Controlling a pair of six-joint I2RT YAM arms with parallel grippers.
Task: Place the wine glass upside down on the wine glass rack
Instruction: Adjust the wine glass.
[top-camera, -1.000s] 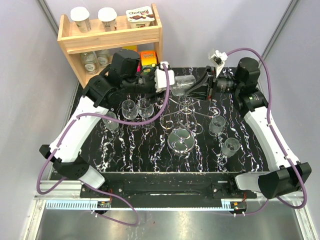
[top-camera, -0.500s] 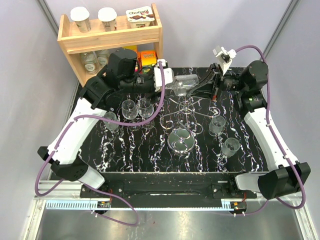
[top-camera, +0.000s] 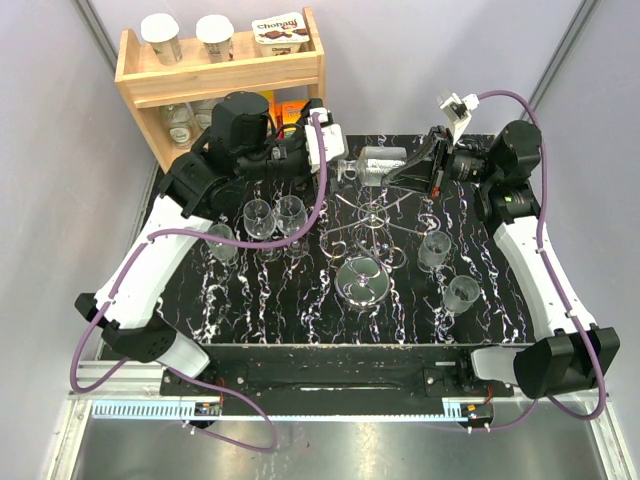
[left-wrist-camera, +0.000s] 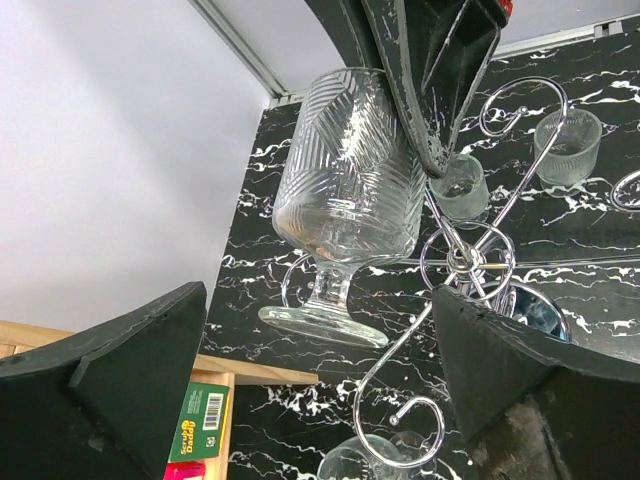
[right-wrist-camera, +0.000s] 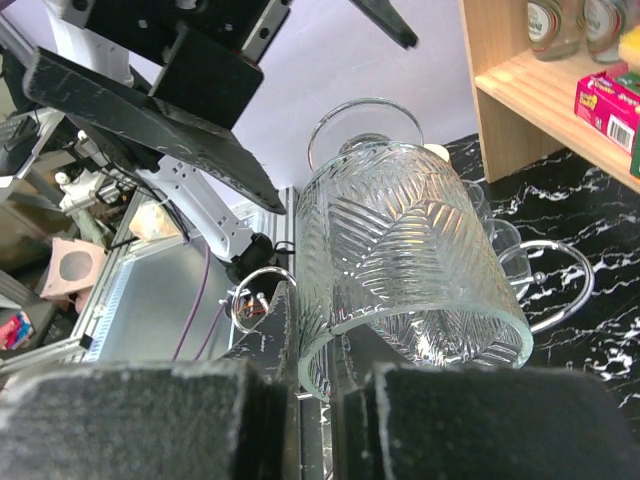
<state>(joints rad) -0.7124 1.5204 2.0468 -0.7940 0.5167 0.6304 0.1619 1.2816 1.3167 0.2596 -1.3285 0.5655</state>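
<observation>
Two frosted tumblers stand on the right of the black marbled table, one just behind the other and both near the right arm. Left of them rises the wine glass rack, its shiny round disc base flat on the table and its curled wire arms spread out from the central post. Three clear stemmed glasses stand upright in a cluster on the left side, beside the rack's arms.

Beyond the rack's post, the wine glass hangs in the air on its side, not on the rack, with its ribbed bowl toward the right arm and its foot toward the left arm. The right gripper holds it alone, with its jaws pinched on the wall of the bowl at the rim, one finger inside and one outside. The left gripper faces it with jaws spread wide. Its fingers stand apart from the glass on either side of the foot, touching nothing.

Farthest back at the left corner is a wooden shelf. A Chobani tub and two white-lidded cups sit on its top level. Jars and an orange box are on the level below.
</observation>
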